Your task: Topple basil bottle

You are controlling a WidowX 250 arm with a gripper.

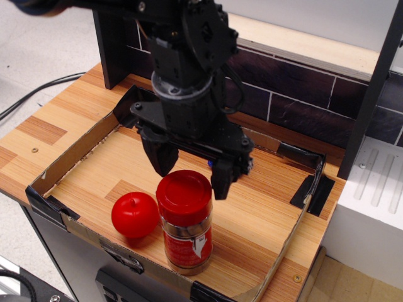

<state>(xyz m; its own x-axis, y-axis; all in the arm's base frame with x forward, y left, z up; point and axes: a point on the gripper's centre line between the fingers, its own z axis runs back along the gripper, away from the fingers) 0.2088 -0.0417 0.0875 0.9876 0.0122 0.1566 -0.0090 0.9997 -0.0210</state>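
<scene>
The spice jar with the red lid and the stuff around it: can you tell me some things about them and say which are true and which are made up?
1. The basil bottle is standing upright. True.
2. The end effector is squeezing the bottle's cap. False: its fingers are spread open and sit just behind the cap, with nothing between them.
3. The red apple sits right beside the bottle. True.
4. The bottle is shorter than the apple. False: the bottle is clearly taller.
5. The bottle and apple stand in a shallow cardboard tray on the wooden table. True.
6. The bottle's cap is blue. False: it is red.
</scene>
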